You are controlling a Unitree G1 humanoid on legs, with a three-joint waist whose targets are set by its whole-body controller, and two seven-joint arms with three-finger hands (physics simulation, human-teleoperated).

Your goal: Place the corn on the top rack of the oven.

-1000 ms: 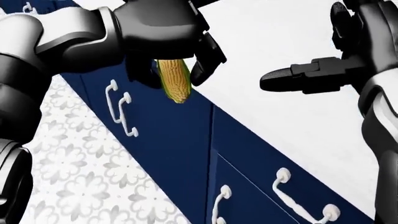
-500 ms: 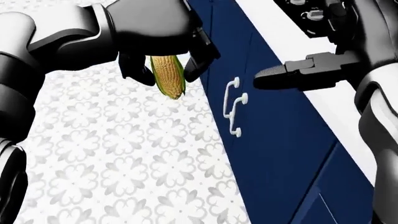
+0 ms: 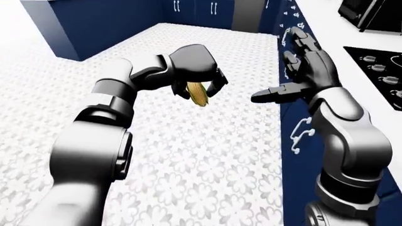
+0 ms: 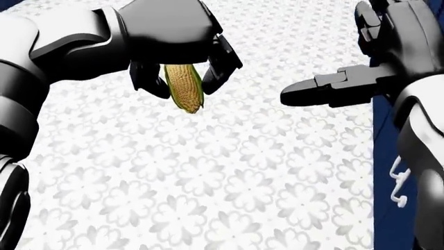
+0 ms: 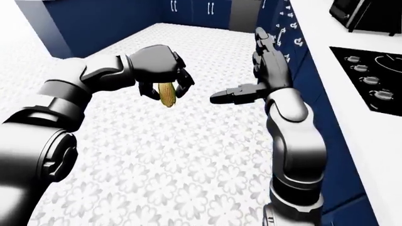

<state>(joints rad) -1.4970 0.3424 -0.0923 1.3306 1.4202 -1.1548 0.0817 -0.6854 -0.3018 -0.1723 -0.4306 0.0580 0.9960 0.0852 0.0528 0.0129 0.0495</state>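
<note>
Transit step: your left robot hand (image 4: 181, 49) is closed on the corn (image 4: 184, 87), cob hanging below the fingers. Right robot hand (image 4: 375, 62) is splayed, empty, beside it. Oven not visible; you need to find and face it next.

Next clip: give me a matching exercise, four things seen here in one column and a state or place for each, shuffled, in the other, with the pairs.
Things:
1. corn
2. right hand
3. stove knobs
4. floor

States or places:
a. open, holding nothing
b. pale flower-pattern tiles
c. hanging tip down in the left hand
d. on the black cooktop at the right edge of the right-eye view

Pairs: 1-c, 2-a, 3-d, 4-b
</note>
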